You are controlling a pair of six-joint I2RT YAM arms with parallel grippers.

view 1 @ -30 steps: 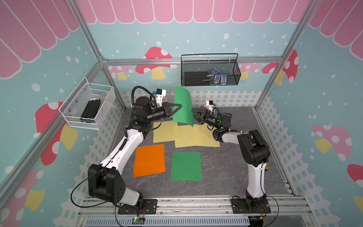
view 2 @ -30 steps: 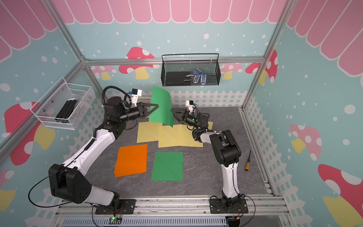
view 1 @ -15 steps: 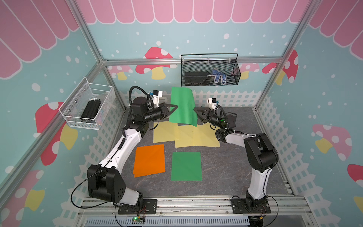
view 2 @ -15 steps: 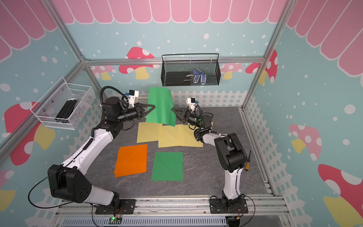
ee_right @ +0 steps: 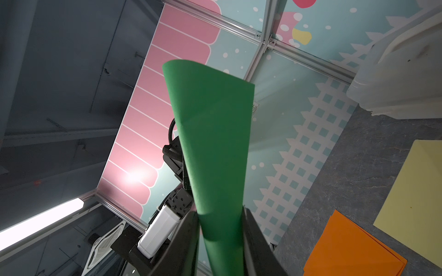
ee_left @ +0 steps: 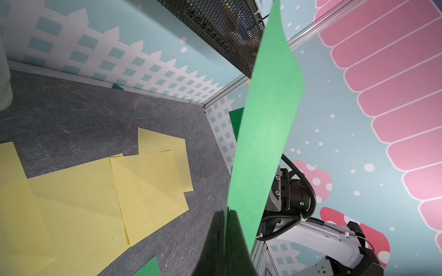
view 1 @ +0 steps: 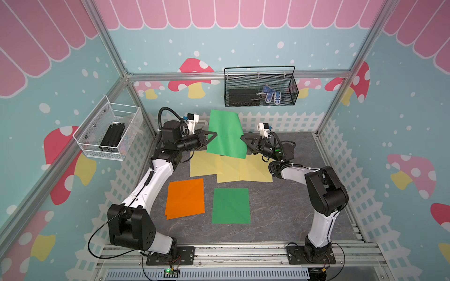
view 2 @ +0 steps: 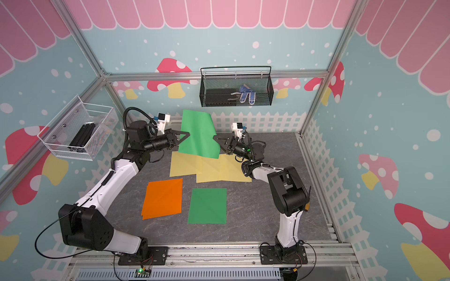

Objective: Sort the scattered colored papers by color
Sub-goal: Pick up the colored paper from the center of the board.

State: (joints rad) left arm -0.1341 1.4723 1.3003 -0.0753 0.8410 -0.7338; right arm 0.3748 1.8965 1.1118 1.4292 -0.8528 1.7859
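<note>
Raised green sheet (view 1: 225, 136): plain green, lightly creased, top edge curling over; it stands upright in the air above the yellow sheets (view 1: 231, 167), towards the back of the table (view 1: 280, 206).
Handling: expect it to be light, floppy and easily creased; take it by opposite edges so it hangs flat.
Left gripper (view 1: 214, 134): pinched shut on one side edge.
Right gripper (view 1: 243, 139): jaws apart, with the opposite edge between them, not yet pinched.
Likely destination: your flat green sheet (view 1: 230, 205), beside the orange sheets (view 1: 185, 198).

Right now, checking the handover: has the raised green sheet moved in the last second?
Yes. The raised green sheet has turned broader to the camera, its top edge spreading further left past the black wire basket's left end.
</note>
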